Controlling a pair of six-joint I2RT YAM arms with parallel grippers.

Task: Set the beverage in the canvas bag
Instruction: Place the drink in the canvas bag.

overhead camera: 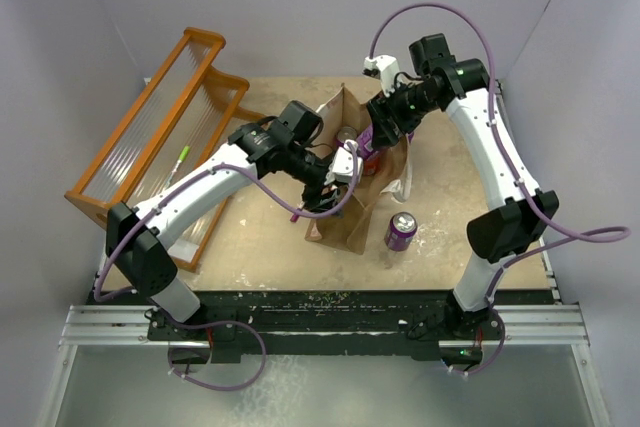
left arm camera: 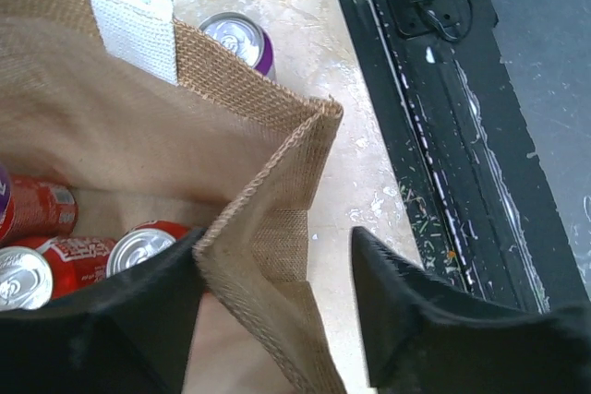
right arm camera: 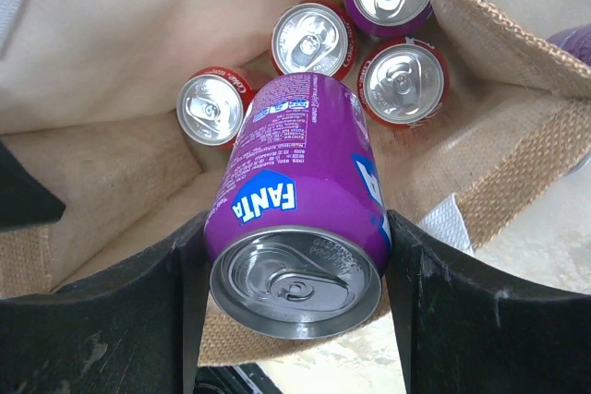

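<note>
**Purple Fanta can poised over the canvas bag's mouth, ready to be lowered in**

The right jaws clamp the purple Fanta can (right arm camera: 295, 182), tilted, just above the open canvas bag (right arm camera: 517, 126), over the cans (right arm camera: 314, 39) standing inside. The left jaws stand wide astride the bag's corner, not pinching it. The next move likely calls for lowering the can into a free gap inside the bag, then releasing it. A spare purple can (overhead camera: 401, 230) sits on the counter (overhead camera: 450, 187) beside the bag.

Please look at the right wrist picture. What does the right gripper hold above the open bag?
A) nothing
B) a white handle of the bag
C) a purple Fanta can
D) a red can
C: the right gripper is shut on the purple Fanta can, one finger on each side of it, over the open canvas bag.
</note>
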